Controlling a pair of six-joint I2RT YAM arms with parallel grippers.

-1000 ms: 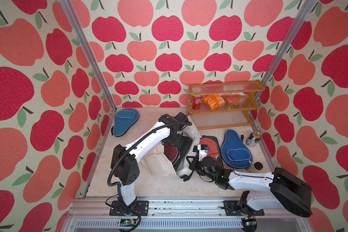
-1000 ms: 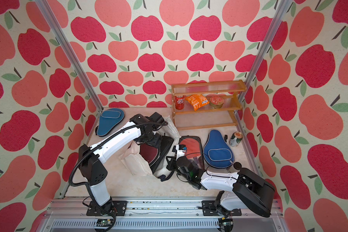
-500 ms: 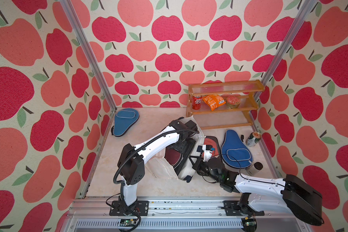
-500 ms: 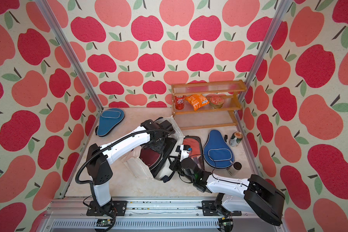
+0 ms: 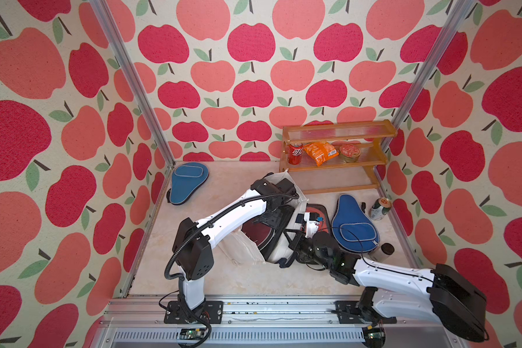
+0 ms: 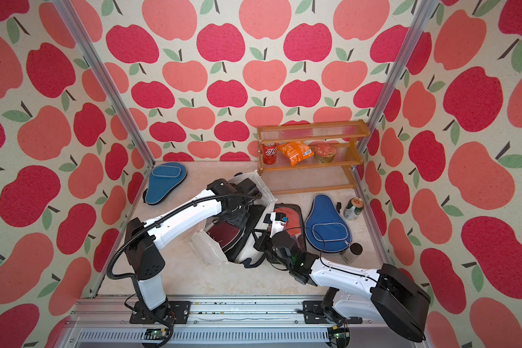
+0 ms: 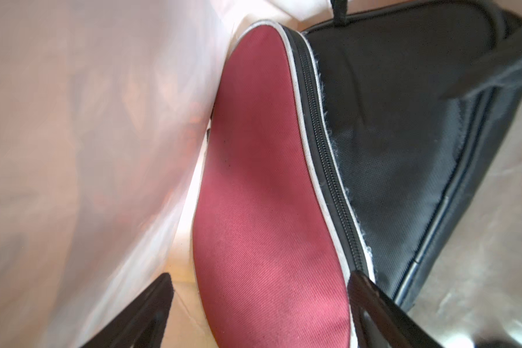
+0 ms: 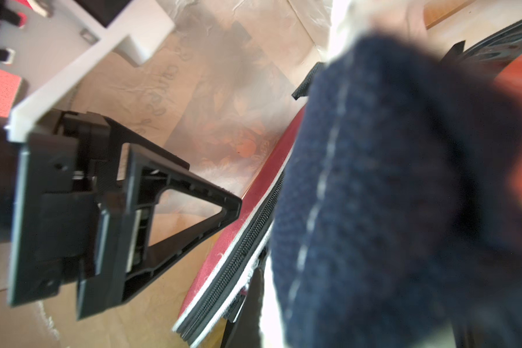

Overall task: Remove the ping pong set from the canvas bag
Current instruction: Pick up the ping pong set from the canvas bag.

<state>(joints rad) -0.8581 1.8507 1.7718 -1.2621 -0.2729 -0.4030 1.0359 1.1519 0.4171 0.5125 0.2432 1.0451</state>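
My spread left fingers straddle the maroon zip paddle case; right gripper pinches the off-white canvas bag's navy strap steady

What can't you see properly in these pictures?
- Inside of the canvas bag: in both top views the left arm covers its mouth, so any pieces beneath the maroon case are hidden.
- Left end effector: the left wrist view's edge cuts it off; only its fingertips show.
- Right end effector: in the right wrist view a blurred navy strap blocks much of the view beside its fingers.
- Green can: label too small in both top views.
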